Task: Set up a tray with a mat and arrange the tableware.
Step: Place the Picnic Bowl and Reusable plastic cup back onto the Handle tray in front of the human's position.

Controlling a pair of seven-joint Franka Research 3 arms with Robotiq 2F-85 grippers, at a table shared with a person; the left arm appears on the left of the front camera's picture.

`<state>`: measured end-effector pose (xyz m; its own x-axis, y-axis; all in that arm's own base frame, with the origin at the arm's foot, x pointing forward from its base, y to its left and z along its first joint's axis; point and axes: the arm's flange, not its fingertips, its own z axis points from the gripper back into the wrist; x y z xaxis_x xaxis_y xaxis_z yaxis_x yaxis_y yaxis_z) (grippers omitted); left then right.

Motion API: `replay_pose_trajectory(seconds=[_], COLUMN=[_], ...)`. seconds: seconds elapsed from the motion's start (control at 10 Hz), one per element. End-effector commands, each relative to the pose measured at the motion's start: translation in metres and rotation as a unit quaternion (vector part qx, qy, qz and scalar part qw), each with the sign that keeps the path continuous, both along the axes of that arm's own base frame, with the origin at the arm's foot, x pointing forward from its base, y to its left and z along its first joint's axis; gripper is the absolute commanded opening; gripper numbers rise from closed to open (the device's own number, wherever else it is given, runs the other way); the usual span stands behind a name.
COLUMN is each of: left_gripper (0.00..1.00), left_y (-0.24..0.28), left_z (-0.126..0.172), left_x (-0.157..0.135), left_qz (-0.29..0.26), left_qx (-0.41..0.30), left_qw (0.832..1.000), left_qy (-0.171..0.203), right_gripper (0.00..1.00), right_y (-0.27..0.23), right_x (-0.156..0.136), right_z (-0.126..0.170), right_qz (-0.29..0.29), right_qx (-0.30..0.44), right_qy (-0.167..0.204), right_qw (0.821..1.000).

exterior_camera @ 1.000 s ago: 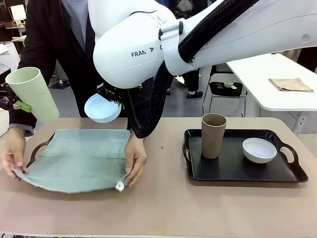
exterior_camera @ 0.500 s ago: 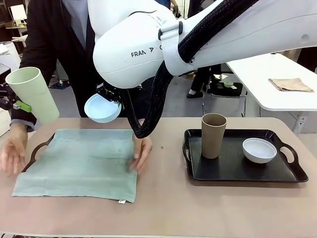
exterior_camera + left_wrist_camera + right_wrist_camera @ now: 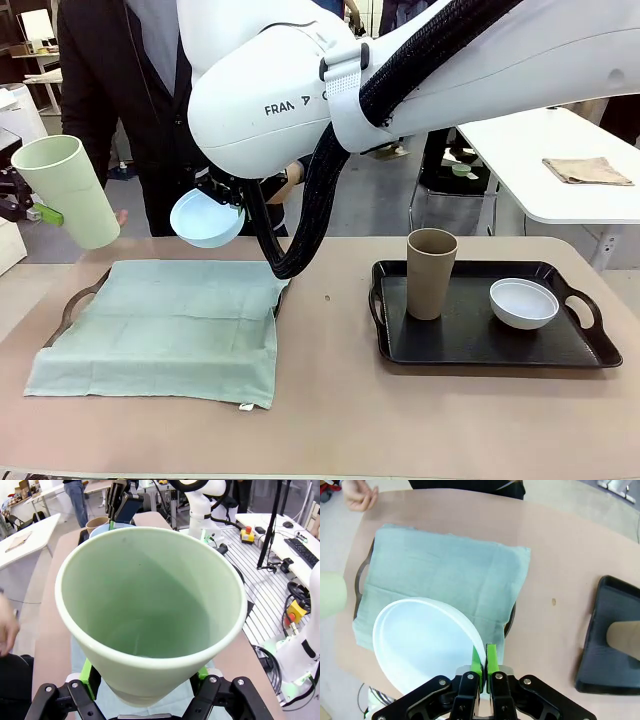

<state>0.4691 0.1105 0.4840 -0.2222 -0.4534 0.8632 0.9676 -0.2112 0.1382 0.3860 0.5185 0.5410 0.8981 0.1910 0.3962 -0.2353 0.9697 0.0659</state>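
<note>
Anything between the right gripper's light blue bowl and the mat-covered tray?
Nothing visible: the mat lies bare below the light blue bowl held by the right gripper; the person's hand is clear of it.

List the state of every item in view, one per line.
Grey-green cloth mat: spread flat over left dark tray.
Pale green tapered cup: held aloft, tilted, in left gripper.
Light blue round bowl: rim pinched in right gripper, raised.
Brown-tan tapered cup: upright on right black tray.
White round bowl: upright on same tray.

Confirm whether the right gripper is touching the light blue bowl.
Touching. The right wrist view shows the right gripper pinching the rim of the light blue bowl between its green pads.
</note>
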Motion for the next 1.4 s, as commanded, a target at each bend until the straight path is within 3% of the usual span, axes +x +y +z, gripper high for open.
replay_pose_trajectory(seconds=[0.0, 1.3], left_gripper=[0.0, 0.0], left_y=[0.0004, 0.0004], left_z=[0.0026, 0.0026], left_x=[0.002, 0.002], left_qz=[-0.001, -0.001], left_qx=[0.001, 0.001], left_qw=[1.0, 1.0], left_qy=[-0.004, -0.004], right_gripper=[0.0, 0.0], right_y=[0.0018, 0.0018], right_x=[-0.0001, -0.0001], right_z=[0.0009, 0.0009], right_qz=[0.005, 0.005], right_qx=[-0.006, -0.006], right_qy=[0.001, 0.001], right_qw=[1.0, 1.0])
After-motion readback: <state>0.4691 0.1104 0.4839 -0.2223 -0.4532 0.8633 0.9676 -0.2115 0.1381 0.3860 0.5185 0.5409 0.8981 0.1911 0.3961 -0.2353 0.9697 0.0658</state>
